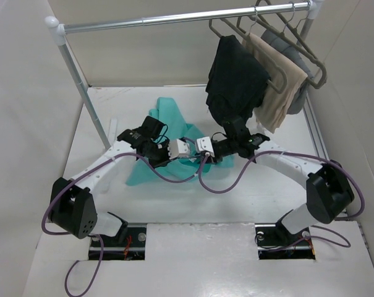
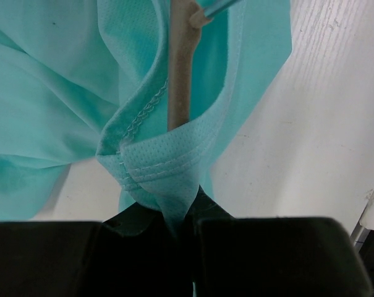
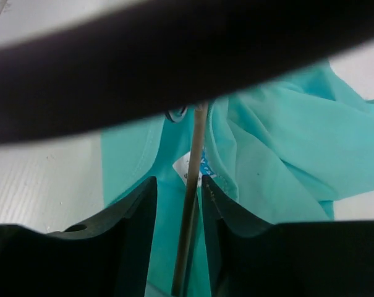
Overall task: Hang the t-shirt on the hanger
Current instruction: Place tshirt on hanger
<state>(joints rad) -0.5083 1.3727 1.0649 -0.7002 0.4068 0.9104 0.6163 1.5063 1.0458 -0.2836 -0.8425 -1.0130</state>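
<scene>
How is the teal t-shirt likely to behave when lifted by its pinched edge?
Probably floppy: the t-shirt lies in soft folds and creases where the left hand pinches it. Likely light, being thin mesh cloth. It may slip along the smooth hanger threaded inside.

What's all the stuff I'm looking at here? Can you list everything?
t-shirt: one, teal, heaped mid-table.
hanger: one, tan, rod poking into the t-shirt.
black garment: one, black, hung at the rail's right end.
beige garment: one, beige, hung beside the black one.
grey hangers: several, grey, same end.
rack: one, silver rail, across the back.
table: one, white.
left gripper: one, black, pinching the t-shirt's edge.
right gripper: one, black, fingers flanking the hanger.
</scene>
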